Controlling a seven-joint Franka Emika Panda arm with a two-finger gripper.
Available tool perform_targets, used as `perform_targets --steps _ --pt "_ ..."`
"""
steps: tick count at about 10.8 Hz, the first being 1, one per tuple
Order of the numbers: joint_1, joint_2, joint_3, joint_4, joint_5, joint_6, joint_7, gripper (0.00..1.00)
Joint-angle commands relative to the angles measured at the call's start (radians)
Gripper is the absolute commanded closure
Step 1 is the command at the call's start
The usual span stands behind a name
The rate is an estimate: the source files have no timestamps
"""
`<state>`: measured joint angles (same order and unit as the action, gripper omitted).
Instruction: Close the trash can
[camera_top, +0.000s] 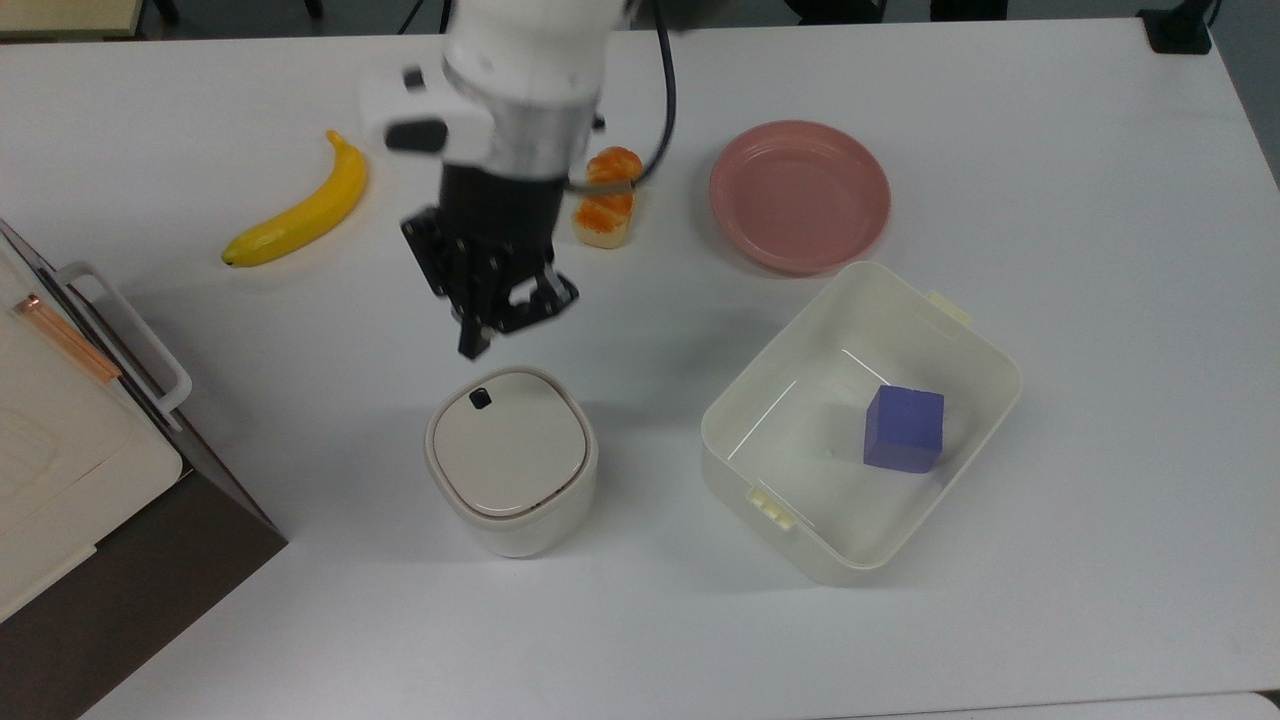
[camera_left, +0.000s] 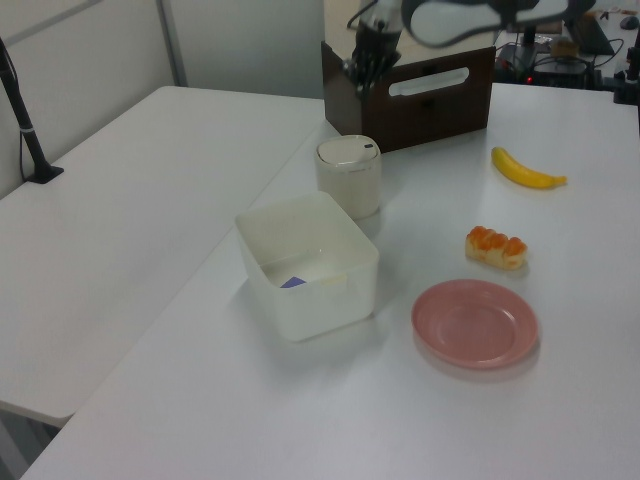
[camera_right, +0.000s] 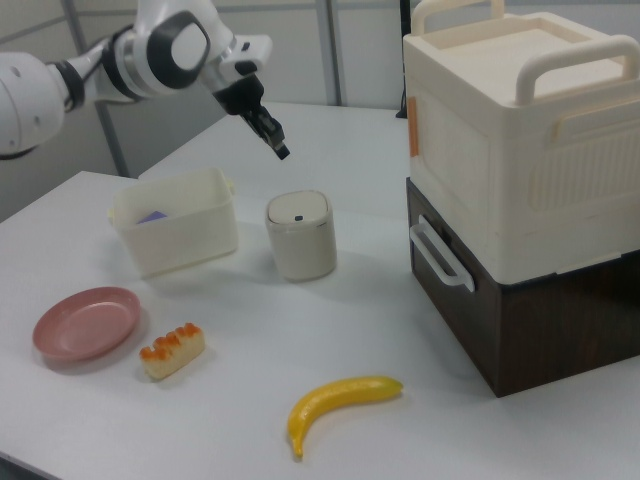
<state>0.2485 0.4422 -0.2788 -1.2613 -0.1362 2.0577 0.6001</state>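
One pair of jaws (camera_top: 470, 345) hangs clenched and empty above the trash can (camera_top: 512, 460), well clear of its flat lid (camera_top: 508, 441), which lies shut. The can stands upright on the white worktop (camera_top: 1050, 300), beside a white tub (camera_top: 860, 420).

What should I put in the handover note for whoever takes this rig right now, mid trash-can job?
Gripper: raised above the table, clear of the trash can, carrying nothing; the right view shows its fingers together at one tip.
Trash can: upright on the white table, between the brown-and-cream box stack and the white tub holding a purple cube. Its lid lies flat and flush with the rim, dark button on top.
Done: the can looks closed.
Left: probably nothing but parking the arm. The banana, pink plate and orange-topped food piece sit apart from the job.
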Motion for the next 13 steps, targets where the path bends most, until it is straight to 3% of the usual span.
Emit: perform_targets --steps 1,3,4,5,6,7,11,13 --pt "0.006 -0.112 -0.002 -0.093 0.087 -0.269 -0.377 1.0" --pt "-0.032 -0.236 -0.003 -0.198 0.162 -0.414 -0.595 0.99" --pt "-0.055 -0.335 -0.003 -0.283 0.185 -0.413 -0.608 0.88" --pt "-0.067 -0.4 -0.005 -0.329 0.19 -0.425 -0.606 0.7" --pt "-0.069 -0.42 -0.011 -0.337 0.188 -0.45 -0.602 0.25" --pt "-0.066 -0.436 -0.011 -0.339 0.179 -0.449 -0.602 0.0" --pt "-0.075 -0.5 -0.01 -0.399 0.17 -0.376 -0.603 0.0" --pt "-0.078 -0.52 -0.011 -0.389 0.167 -0.443 -0.589 0.0"
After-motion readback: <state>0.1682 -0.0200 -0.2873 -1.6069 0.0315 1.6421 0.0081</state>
